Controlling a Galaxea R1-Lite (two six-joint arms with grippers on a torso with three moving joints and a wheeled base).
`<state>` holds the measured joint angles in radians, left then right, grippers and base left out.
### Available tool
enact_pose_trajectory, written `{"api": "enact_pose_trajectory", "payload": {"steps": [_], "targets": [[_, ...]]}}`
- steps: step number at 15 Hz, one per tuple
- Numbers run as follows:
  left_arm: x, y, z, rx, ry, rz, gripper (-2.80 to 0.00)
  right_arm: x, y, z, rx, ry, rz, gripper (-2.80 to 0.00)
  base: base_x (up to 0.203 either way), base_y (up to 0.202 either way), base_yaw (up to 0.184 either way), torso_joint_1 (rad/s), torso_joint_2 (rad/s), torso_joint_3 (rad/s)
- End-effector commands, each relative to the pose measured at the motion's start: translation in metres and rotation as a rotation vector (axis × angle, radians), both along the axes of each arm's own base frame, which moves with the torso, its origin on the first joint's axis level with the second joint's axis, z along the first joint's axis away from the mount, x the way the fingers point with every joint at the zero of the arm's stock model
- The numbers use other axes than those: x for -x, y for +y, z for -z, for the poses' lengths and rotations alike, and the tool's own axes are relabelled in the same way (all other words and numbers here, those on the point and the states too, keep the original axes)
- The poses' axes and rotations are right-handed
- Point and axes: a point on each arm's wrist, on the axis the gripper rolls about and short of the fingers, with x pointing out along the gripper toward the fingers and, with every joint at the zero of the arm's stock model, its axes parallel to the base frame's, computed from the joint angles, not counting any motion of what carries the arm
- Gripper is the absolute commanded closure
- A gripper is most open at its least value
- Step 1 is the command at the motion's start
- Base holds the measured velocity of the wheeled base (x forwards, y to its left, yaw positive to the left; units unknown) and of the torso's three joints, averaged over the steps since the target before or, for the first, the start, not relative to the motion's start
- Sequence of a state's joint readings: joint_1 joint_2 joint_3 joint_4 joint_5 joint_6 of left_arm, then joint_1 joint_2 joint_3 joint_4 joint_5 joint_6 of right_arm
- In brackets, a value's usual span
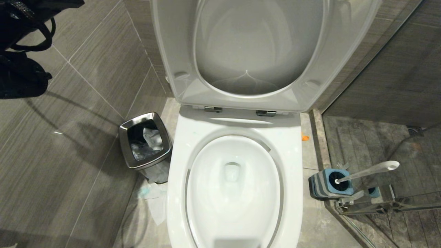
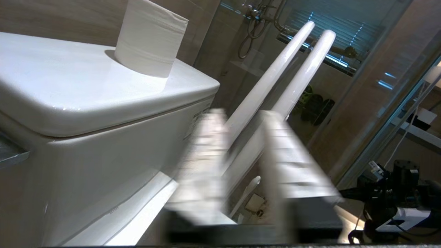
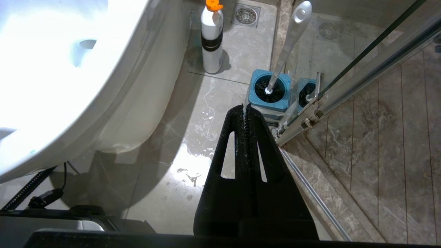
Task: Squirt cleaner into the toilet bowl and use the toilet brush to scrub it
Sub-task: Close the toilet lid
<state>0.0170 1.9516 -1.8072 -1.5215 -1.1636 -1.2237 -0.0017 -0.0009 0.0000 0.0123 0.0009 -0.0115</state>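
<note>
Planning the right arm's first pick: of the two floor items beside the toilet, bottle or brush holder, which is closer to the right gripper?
The toilet brush in its blue holder sits just past the shut right gripper; the orange-capped bottle stands farther off.

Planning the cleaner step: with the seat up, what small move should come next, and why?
Probably open the right gripper and ease it toward the orange-capped cleaner bottle. The toilet bowl is already exposed, the bottle stands untouched on the floor beside it, and that gripper hangs shut, empty, nearby.
</note>
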Motion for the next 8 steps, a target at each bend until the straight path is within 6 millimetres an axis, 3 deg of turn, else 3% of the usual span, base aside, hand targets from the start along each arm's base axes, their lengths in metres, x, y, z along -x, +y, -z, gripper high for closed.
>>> {"api": "enact_pose_trajectory", "payload": {"steps": [1, 4, 8], "targets": [[-0.006, -0.009, 0.005, -0.013, -0.037, 0.010, 0.00, 0.000, 0.000, 0.000, 0.001, 0.001, -0.001, 0.00, 0.000, 0.000, 0.000, 0.000, 0.00, 0.000], [-0.019, -0.019, 0.017, -0.026, -0.106, 0.000, 0.00, 0.000, 0.000, 0.000, 0.001, 0.001, -0.001, 0.00, 0.000, 0.000, 0.000, 0.000, 0.00, 0.000], [-0.021, -0.020, 0.019, -0.030, -0.107, 0.001, 0.00, 0.000, 0.000, 0.000, 0.001, 0.001, -0.001, 0.00, 0.000, 0.000, 0.000, 0.000, 0.00, 0.000]]}}
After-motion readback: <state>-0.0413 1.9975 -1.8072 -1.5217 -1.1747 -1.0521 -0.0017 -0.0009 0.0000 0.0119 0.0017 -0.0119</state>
